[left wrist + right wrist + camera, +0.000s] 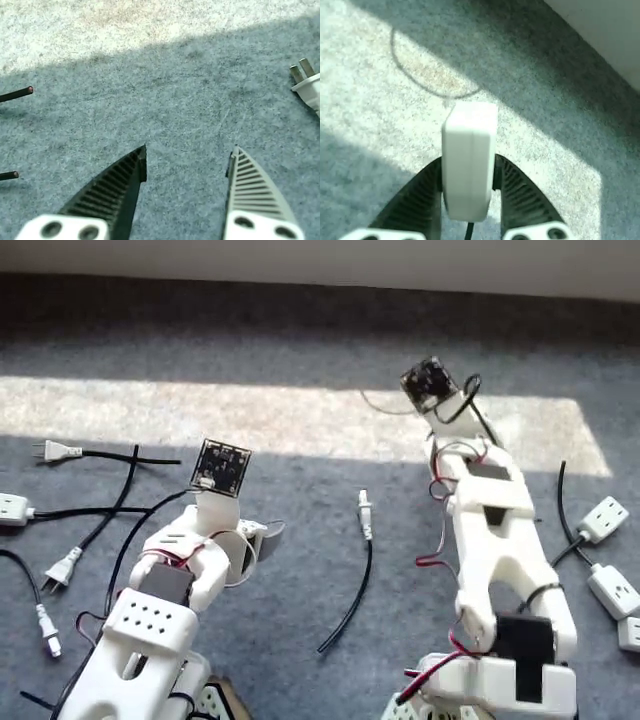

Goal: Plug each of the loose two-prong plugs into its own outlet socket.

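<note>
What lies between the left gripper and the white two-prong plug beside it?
Nothing: in the left wrist view, the stretch from the left gripper to the two-prong plug is bare grey carpet.

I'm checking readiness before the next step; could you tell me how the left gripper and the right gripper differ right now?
The left gripper is open and empty; the right gripper is shut on a white block. The left gripper is over shaded carpet near a two-prong plug; the right gripper is over sunlit carpet. Both point down at the carpet.
</note>
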Motion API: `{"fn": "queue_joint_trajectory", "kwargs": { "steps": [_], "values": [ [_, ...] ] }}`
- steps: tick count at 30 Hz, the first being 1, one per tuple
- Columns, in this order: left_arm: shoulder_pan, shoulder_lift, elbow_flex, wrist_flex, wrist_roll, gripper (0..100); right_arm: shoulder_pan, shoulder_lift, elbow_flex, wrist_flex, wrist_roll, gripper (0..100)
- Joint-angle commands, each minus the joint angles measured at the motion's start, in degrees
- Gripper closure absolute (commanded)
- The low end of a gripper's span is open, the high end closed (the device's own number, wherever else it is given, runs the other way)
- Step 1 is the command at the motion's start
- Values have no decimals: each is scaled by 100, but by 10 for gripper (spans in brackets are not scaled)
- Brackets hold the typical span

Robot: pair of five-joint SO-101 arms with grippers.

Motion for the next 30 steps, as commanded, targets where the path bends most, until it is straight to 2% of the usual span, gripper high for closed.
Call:
{"fn": "queue_joint_trajectory", "kwargs": {
  "steps": [1, 12, 14, 17, 21, 26, 30],
  "values": [
    [84, -22, 40, -290, 18, 733, -4, -1868, 1367, 13, 158, 983],
    [66, -66, 57, -273, 18, 738, -22, -6308, 5481, 13, 149, 981],
    [101, -66, 92, -273, 18, 738, -22, -6818, 5877, 13, -114, 981],
    [110, -75, 127, -273, 18, 738, -13, -7345, 6062, 84, -782, 981],
    [286, -75, 127, -273, 26, 738, -171, -7749, 5895, 743, -1600, 981],
    [787, -22, 127, -308, 26, 735, -629, -7864, 5851, 866, -1987, 981],
    [743, -22, 171, -475, 35, 734, -804, -7538, 5543, 875, -2409, 981]
  ]
}}
